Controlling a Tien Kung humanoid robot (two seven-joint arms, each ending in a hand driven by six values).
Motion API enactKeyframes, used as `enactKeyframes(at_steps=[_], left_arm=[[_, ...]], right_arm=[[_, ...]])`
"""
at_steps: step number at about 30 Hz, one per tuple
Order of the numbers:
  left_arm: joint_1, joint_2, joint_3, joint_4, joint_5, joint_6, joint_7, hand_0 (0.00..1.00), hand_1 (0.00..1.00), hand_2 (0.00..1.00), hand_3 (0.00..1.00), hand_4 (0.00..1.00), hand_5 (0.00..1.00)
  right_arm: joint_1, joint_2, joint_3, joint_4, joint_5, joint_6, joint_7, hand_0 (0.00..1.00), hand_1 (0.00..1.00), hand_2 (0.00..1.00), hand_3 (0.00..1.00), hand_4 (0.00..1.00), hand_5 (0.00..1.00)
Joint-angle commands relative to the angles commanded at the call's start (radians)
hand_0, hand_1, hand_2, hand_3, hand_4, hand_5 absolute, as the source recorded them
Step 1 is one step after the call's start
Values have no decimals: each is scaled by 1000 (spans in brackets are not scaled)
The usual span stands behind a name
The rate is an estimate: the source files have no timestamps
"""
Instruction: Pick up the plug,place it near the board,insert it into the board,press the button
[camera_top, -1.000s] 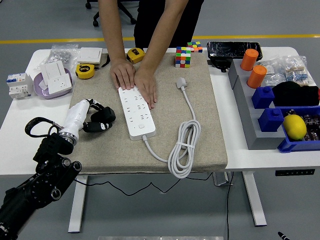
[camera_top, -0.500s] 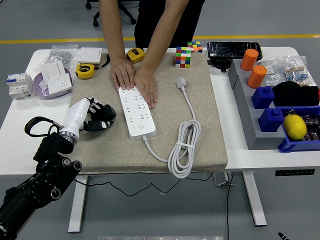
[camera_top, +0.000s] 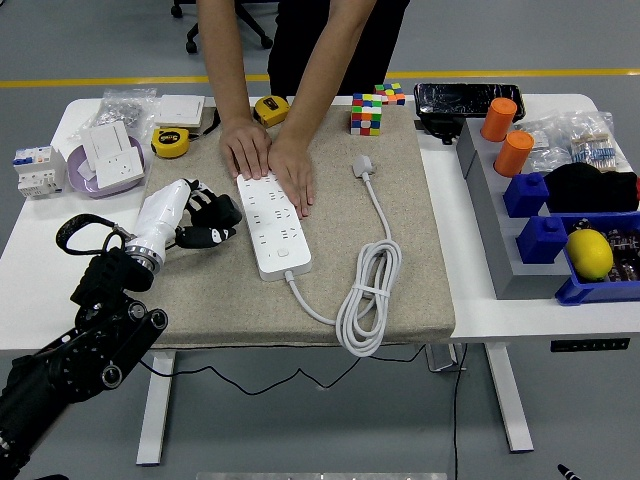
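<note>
**Left hand beside the board, plug lying free at the far right of the mat**

Nearest, at 7 o'clock, the left arm comes in over the table's near edge, and the left hand (camera_top: 205, 220) hovers over the beige mat (camera_top: 300, 150) just left of the power strip, its black fingers (camera_top: 218, 237) loosely curled and slightly apart, holding nothing.

At 6 o'clock the white cable (camera_top: 368, 295) lies coiled in long loops near the mat's front edge.

Toward the centre, the white power strip (camera_top: 273, 225) lies with its long axis running from 11 to 5 o'clock, the button end nearer.

Farther off, around 1 o'clock, the plug (camera_top: 363, 166) lies flat on the mat, well apart from the strip, pointing toward 11 o'clock with its cord trailing back toward 5.

At 12 o'clock a person's two hands (camera_top: 270, 160) press flat on the strip's far end.
</note>
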Motion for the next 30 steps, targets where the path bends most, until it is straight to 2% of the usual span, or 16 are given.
enactKeyframes(at_steps=[9,12,30], left_arm=[[-104,48,184,18,-41,-4,10,588,365,294,400,521,2],[-129,56,224,24,-47,-5,13,588,365,294,400,521,2],[-139,62,250,44,-7,-9,15,593,375,294,399,522,2]], right_arm=[[9,-4,-3,0,4,-1,-1,869,826,800,816,998,906],[10,-6,0,0,2,-1,-3,869,826,800,816,998,906],[17,-5,-5,0,10,-3,-2,869,826,800,816,998,908]])
